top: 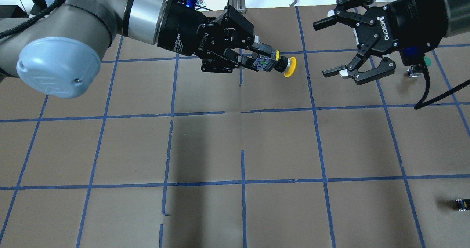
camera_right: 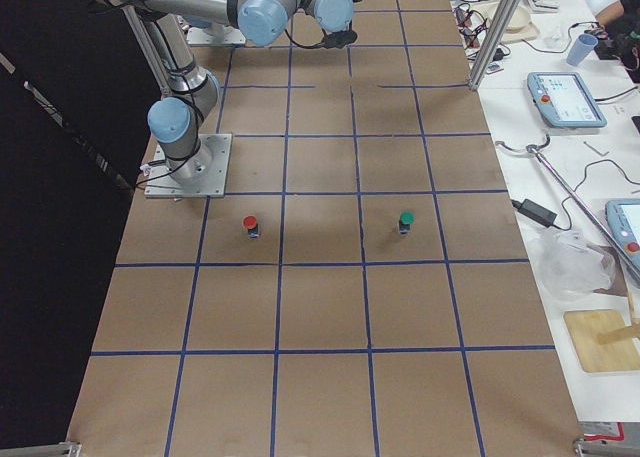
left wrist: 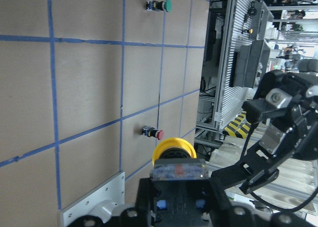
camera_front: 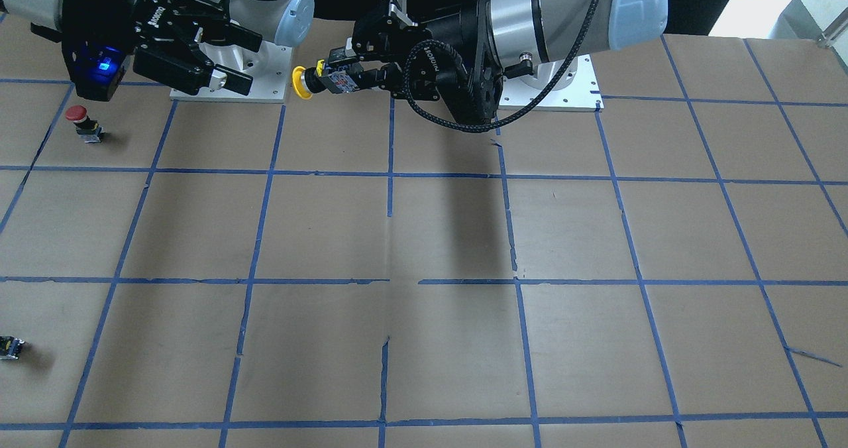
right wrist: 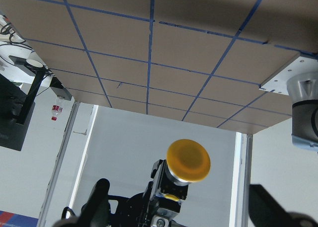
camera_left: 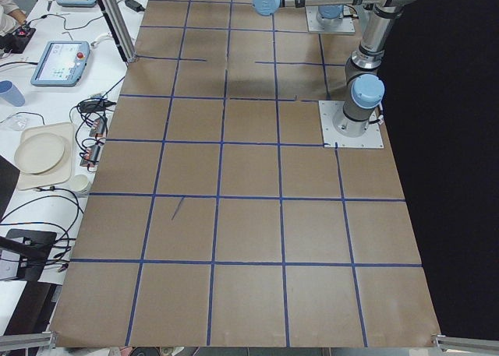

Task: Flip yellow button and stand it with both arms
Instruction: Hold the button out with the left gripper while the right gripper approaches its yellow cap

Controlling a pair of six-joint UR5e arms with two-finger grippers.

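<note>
The left arm's black two-finger tool (top: 262, 59) is clamping the block of the yellow mushroom-capped push button (top: 288, 66), holding it sideways above the brown paper-covered bench (top: 279, 145), cap pointing toward the right arm's tool (top: 324, 48), which is gaping wide, clear of it. Most of the block is hiding inside the grip; a green-capped button (top: 426, 61) is peeking from behind the right tool

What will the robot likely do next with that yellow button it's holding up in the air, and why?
Probably the right gripper should move in toward the yellow button and close on its cap end. The left gripper holds the button sideways by its base, with the cap pointing at the right gripper, which is open and apart from it.
</note>
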